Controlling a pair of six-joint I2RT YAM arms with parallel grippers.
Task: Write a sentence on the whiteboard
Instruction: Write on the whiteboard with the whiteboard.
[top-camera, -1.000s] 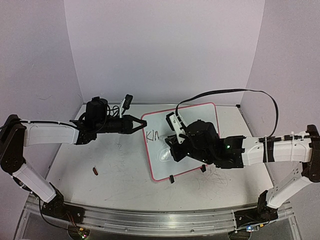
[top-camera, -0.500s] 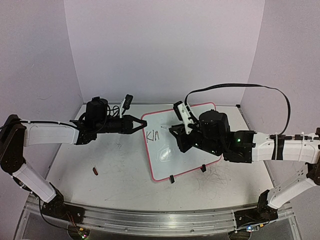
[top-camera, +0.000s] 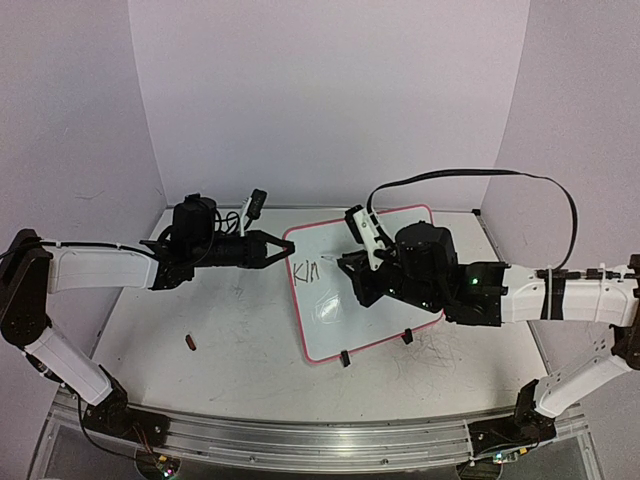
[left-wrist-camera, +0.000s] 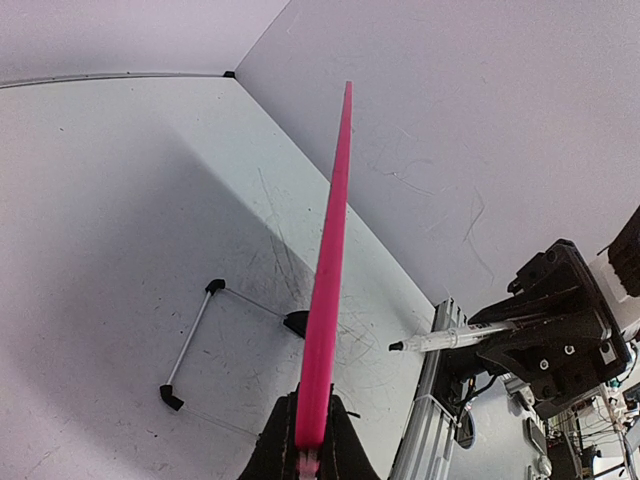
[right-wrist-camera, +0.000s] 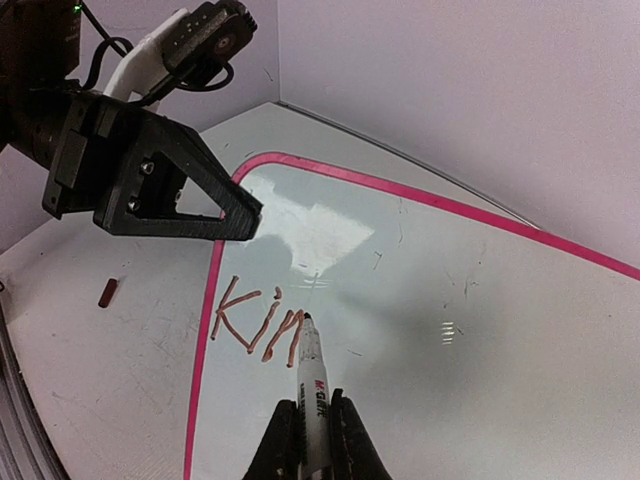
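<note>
Right jaws clamp the marker (right-wrist-camera: 312, 385), its tip at the right end of the writing (right-wrist-camera: 255, 325) on the whiteboard (right-wrist-camera: 480, 300); left jaws pinch the whiteboard's rim.

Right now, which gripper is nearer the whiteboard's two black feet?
Right. The right gripper, holding the marker, is over the whiteboard just beyond the black feet; the left gripper clamps its left edge.
</note>
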